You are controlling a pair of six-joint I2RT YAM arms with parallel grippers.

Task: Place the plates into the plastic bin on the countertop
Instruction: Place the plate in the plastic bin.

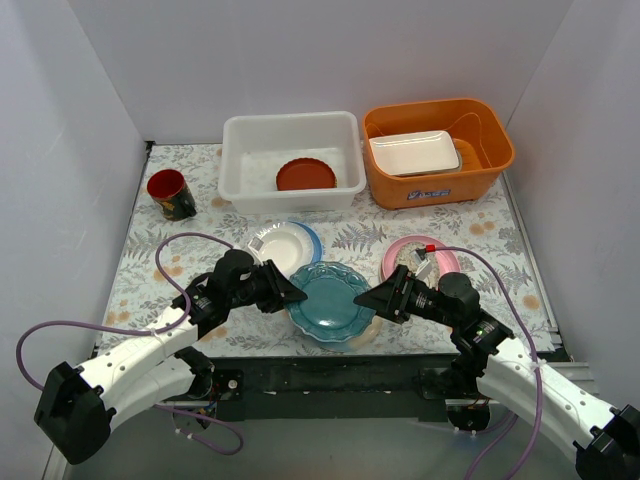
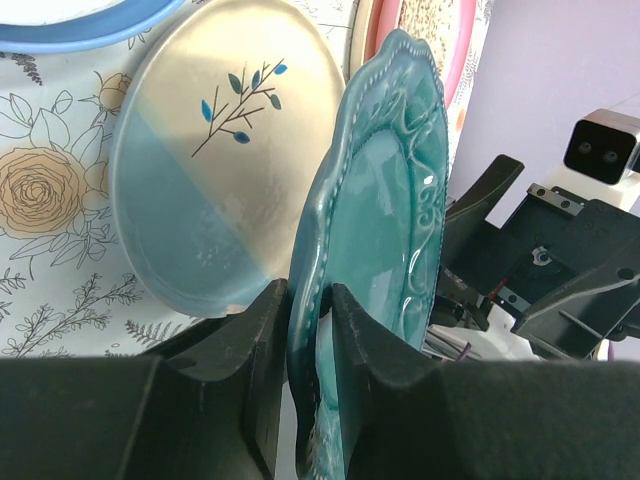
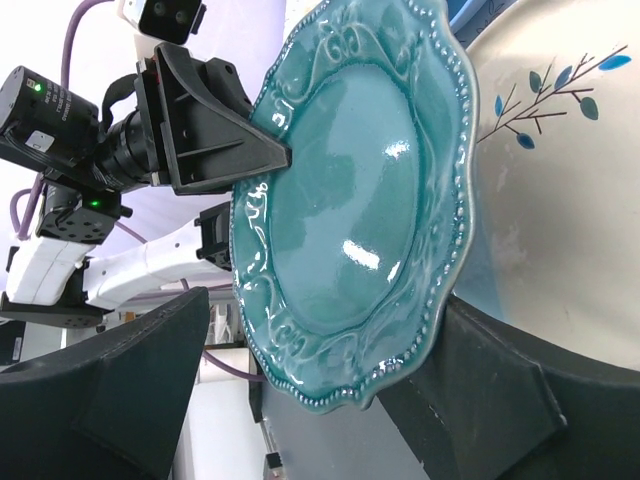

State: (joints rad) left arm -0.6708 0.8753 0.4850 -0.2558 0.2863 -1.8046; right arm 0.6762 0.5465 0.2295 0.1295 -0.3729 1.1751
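Left wrist view: the rim of the teal scalloped plate (image 2: 385,230) is seen edge-on, pinched between the fingers of the left gripper (image 2: 310,330), which is clamped shut on it. The plate appears to be held tilted, with its gripped side raised off the cream leaf-patterned plate (image 2: 200,180) lying beneath it on the tabletop (image 2: 40,200). The tilt is judged to be deliberate. A thin rim lying flat on another plate offers little to catch, and a raised one can be reached from the far side.

That far side is attended by the right gripper (image 3: 325,330). Its fingers are spread wide, with the plate's near rim between them but not squeezed, so an earlier hold is judged to have just been released, with the plate passed to the left gripper.

The plastic bin (image 1: 240,150) stands at the far edge of the tabletop, well apart from the held plate, and a red plate (image 1: 305,175) already lies in it.

A label (image 1: 425,193) is carried on the front of the orange tub (image 1: 490,150) beside the bin, but its print is too small to be read. No other writing can be made out.
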